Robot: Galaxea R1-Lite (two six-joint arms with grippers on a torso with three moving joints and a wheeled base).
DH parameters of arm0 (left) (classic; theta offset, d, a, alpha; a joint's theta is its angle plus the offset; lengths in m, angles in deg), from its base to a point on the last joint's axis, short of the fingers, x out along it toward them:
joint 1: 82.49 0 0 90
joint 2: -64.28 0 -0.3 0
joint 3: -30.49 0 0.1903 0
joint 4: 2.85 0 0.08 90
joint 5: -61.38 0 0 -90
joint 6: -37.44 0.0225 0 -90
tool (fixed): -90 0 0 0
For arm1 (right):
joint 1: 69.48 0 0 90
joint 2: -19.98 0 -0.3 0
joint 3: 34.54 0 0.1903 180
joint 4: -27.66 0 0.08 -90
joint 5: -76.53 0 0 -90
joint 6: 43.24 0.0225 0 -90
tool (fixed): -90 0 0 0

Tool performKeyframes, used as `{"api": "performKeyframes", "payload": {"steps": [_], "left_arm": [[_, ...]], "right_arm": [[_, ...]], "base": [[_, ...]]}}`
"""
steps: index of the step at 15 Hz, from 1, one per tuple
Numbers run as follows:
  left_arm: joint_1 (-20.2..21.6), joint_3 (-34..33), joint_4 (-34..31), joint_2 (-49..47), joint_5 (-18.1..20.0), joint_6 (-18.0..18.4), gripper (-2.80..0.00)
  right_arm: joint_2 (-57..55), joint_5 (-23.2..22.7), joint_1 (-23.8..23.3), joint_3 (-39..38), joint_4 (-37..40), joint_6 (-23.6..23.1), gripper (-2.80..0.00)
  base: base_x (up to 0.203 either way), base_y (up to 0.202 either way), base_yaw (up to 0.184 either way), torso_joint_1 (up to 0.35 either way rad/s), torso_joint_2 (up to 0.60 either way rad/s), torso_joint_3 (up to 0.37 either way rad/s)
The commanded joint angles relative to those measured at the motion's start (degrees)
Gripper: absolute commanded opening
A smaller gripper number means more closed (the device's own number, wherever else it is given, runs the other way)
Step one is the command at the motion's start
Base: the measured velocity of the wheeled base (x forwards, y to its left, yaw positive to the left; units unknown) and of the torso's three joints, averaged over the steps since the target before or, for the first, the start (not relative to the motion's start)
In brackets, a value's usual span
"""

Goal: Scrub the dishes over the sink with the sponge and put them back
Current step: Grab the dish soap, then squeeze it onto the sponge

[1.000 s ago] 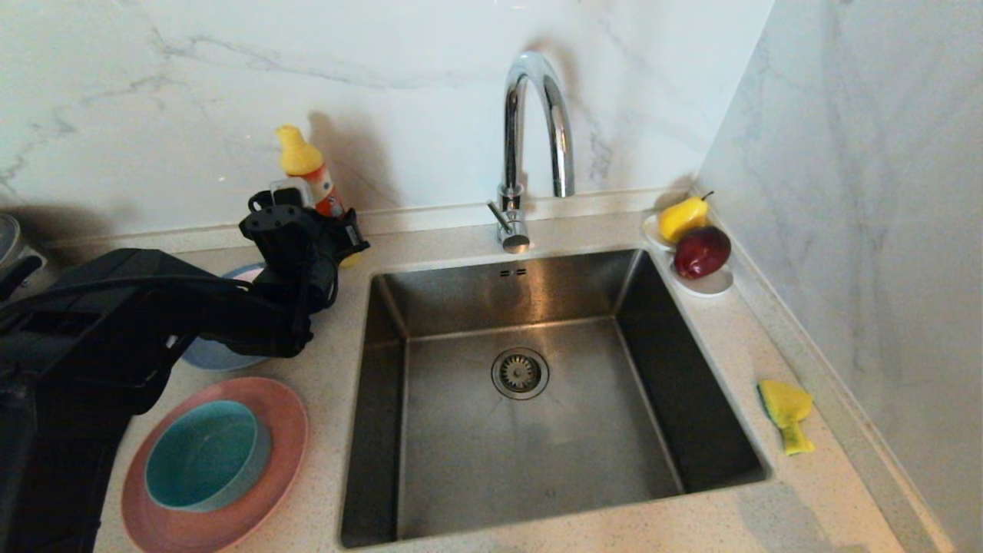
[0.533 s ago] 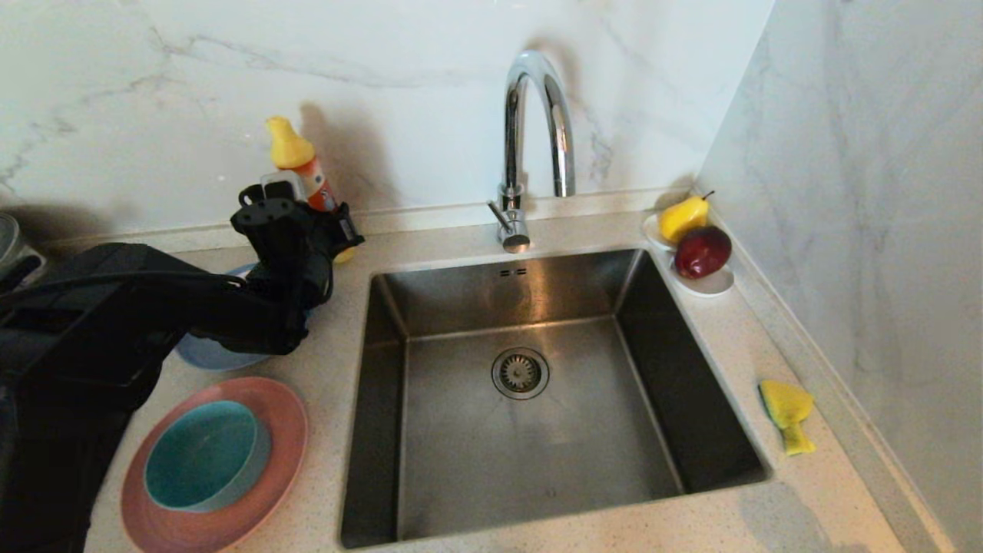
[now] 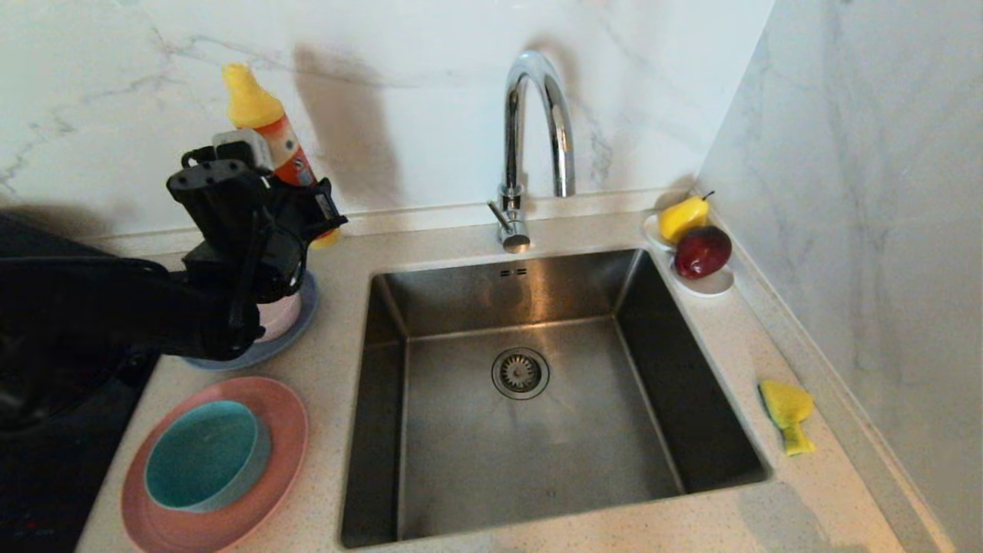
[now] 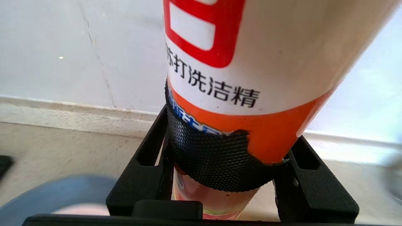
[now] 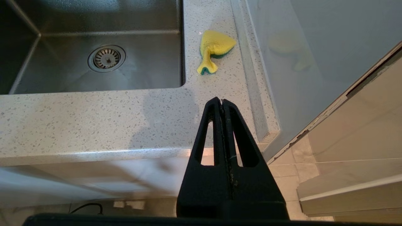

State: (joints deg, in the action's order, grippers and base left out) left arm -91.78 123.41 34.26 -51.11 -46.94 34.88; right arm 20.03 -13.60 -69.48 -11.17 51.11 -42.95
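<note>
Two bowls, two plates on counter left of sink [image 3: 530, 399] | near: teal bowl [image 3: 203, 455] on salmon plate [image 3: 269, 499] | sponge [image 3: 785, 411] right of sink | right gripper [image 5: 222, 102] closed, empty, above counter edge | far: left gripper [image 4: 226, 157] clamped on detergent bottle [image 3: 269, 138], lifted above pink bowl [image 3: 280, 316] on blue-grey plate [image 3: 296, 330]

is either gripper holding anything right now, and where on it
The left gripper is shut on the dish soap bottle, clamped around its lower body. The right gripper is shut and holds nothing.
</note>
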Motion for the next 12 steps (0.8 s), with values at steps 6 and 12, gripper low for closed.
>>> {"api": "performKeyframes", "payload": {"steps": [6, 12], "left_arm": [[-11.14, -8.73, -14.72, 25.83, -1.78, 3.52, -2.80], [-31.26, -6.56, -30.09, 35.10, -12.74, 10.09, -2.80]], "right_arm": [[-0.01, -0.04, 0.00, 0.00, 0.00, -0.03, -2.80], [0.02, -0.04, 0.00, 0.00, 0.00, -0.03, -2.80]], "base": [[0.000, 0.000, 0.000, 0.000, 0.00, 0.000], [0.000, 0.000, 0.000, 0.000, 0.00, 0.000]]}}
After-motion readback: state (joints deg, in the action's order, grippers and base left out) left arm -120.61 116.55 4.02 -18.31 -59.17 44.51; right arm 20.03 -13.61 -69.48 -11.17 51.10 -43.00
